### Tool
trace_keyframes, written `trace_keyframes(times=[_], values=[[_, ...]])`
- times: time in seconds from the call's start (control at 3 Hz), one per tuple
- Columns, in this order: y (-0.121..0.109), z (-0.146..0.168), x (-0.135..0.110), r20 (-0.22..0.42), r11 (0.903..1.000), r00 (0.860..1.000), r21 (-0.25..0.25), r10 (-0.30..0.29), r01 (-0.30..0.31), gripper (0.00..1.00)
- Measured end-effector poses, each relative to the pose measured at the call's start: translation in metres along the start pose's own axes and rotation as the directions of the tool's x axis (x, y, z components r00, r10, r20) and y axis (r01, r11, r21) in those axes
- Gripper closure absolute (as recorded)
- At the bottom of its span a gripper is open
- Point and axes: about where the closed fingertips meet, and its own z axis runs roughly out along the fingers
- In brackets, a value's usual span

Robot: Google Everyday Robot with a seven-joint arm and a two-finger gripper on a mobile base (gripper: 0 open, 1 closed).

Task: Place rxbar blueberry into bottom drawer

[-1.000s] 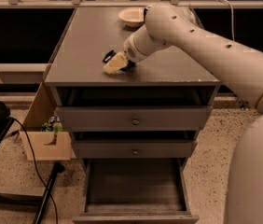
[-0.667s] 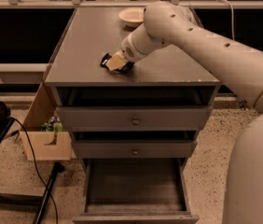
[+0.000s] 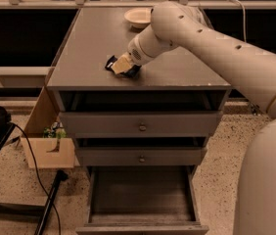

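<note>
End effector [image 3: 122, 65] was low on the cabinet top [image 3: 94, 38], near the front edge, about mid-width. It sat over the snack bar [image 3: 110, 62], whose dark wrapper showed on both sides of it, flat on the top. I couldn't tell whether it was gripping. Bottom drawer [image 3: 140, 195] stood pulled out; two upper drawers [image 3: 140, 125] were closed. A bowl [image 3: 138, 17] sat by the back edge.

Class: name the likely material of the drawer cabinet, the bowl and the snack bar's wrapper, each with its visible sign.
The cabinet: probably painted wood, matte grey, flat panels. The bowl: perhaps ceramic or plastic, smooth pale surface. The rxbar blueberry, under the gripper on the cabinet top: thin dark wrapper, likely plastic film.
</note>
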Motion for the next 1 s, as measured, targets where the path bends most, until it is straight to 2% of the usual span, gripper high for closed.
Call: trace_keyframes(times=[0.33,1.0], values=[[0.0,-0.006,-0.003,0.001,1.0,1.0,0.0,-0.002,0.002,1.0],[0.0,-0.07,-0.038,0.003,0.9993,1.0,0.022,-0.031,0.031,1.0]])
